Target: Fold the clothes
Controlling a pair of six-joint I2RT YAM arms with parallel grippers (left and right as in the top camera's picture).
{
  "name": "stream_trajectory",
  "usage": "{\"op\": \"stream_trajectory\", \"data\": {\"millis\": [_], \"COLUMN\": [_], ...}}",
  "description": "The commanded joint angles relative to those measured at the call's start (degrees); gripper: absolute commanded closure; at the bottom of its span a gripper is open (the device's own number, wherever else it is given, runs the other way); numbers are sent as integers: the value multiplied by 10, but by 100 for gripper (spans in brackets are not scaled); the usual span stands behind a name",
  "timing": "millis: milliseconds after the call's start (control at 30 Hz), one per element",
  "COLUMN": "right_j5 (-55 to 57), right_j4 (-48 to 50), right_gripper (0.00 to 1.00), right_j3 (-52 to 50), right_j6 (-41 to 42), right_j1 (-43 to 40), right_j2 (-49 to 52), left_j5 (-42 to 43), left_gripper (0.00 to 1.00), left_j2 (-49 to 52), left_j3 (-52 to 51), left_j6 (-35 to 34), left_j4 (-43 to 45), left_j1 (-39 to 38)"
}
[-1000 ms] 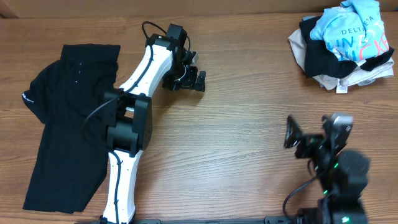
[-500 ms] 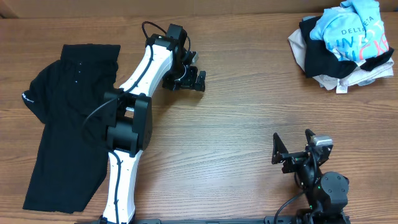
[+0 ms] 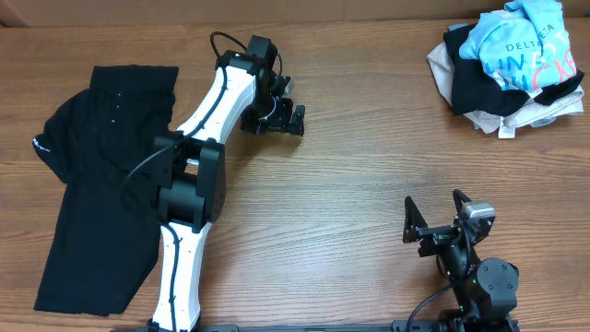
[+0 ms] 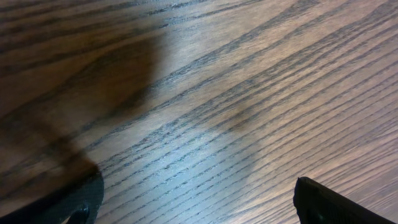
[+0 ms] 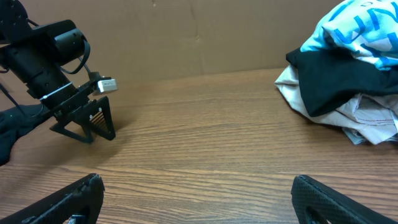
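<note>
The light blue T-shirt (image 3: 519,48) with white lettering and pink-red accents lies crumpled on top of a pile of clothes (image 3: 479,88) at the back right. It also shows in the right wrist view (image 5: 357,34). A black garment (image 3: 97,212) lies spread flat at the left. My left gripper (image 3: 275,115) is open and empty, pointing down close over bare wood (image 4: 199,149) in the middle back. My right gripper (image 3: 433,221) is open and empty near the front right edge, with only wood (image 5: 199,186) between its fingers.
The left arm (image 3: 198,175) stretches from the front edge beside the black garment. The pile holds a black piece (image 5: 339,81) and a beige-white piece (image 5: 373,124). A wall (image 5: 186,37) stands behind the table's far edge.
My right arm has drawn back and lowered toward the front edge, with its open fingers now pointing across the table. The left arm and the clothes have not moved.
</note>
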Motion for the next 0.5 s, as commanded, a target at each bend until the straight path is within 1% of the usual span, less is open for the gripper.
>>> {"op": "stream_trajectory", "data": {"millis": [0,367,467], "right_j5": [-4,-4,-4], "right_j4": [5,5,5], "right_gripper": [0,0,0], "right_j3": [-6,-6,-6], "right_j6": [2,2,2], "right_j1": [3,3,3], "right_j2": [-7,-7,-7], "left_j5": [-14,-14,-15], "left_gripper": [0,0,0], "left_j2": [10,9,-12], "left_j3": [-5,-5,-5], "left_j6": [7,7,7], "left_j4": [0,0,0], "left_j1": [3,3,-12]}}
